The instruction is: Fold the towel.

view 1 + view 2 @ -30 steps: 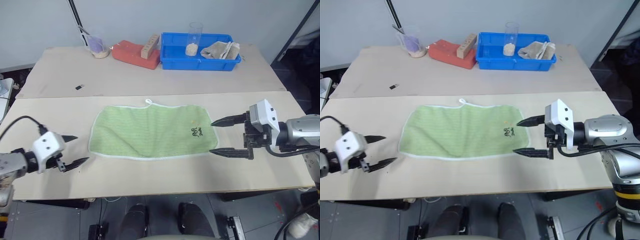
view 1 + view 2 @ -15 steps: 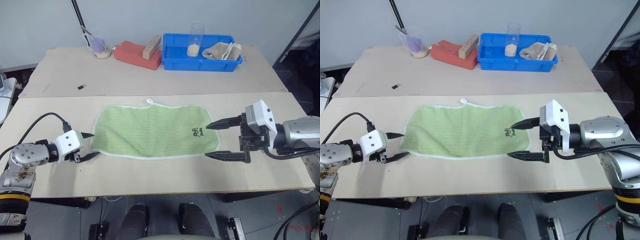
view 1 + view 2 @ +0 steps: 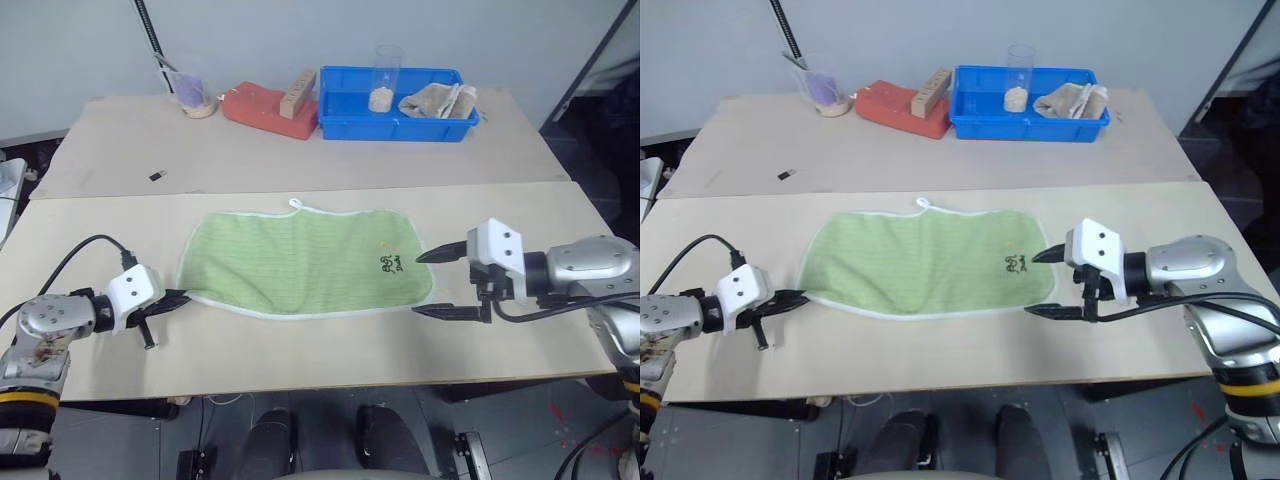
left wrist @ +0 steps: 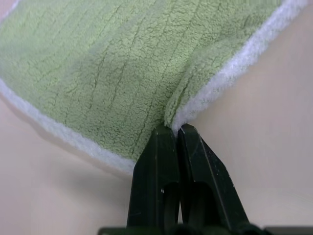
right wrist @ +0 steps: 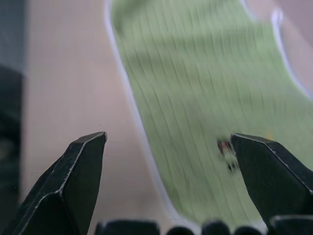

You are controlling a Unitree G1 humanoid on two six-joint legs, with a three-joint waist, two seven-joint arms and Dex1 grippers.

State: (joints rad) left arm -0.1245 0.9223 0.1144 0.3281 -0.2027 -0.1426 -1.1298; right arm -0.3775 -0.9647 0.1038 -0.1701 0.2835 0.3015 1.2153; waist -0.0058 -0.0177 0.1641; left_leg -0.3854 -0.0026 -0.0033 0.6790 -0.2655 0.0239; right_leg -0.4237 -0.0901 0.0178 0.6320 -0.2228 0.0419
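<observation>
- While the towel (image 3: 305, 262) lies spread flat on the front desk (image 3: 320, 345), about midway along it and nearer the back edge than the front, both arms work at its two short ends.
- Left claw (image 3: 178, 298): fingers pressed together on the towel's near-left corner. The left wrist view shows the white-trimmed edge bunched into a small ridge right at the fingertips (image 4: 172, 132), so it is clamped on cloth, not on bare desk.
- Right claw (image 3: 432, 283): jaws wide apart, holding nothing. One finger points at the towel's right edge near the dark logo (image 3: 392, 264); the other lies low by the near-right corner. The right wrist view has the towel's white border running between the two fingers.
- White hanging loop (image 3: 297, 204) sits at the middle of the towel's back edge; cloth is otherwise smooth, with a slight crease toward the left end.
- Rear desk, well apart from the work: blue bin (image 3: 350, 115) with a beige-grey cloth (image 3: 438, 99) and a clear cup (image 3: 385, 77), a red block (image 3: 262, 105), and a small beaker (image 3: 194, 94).
- Step in hand, by my reading: taking hold of the two near corners, left done, right not yet.
- Next move calls for the right claw to settle over the near-right corner and close on the trim, catching a pinch comparable to the left.
- After that, I judge both corners must rise together and travel toward the back edge, kept level so the fold lands square.
</observation>
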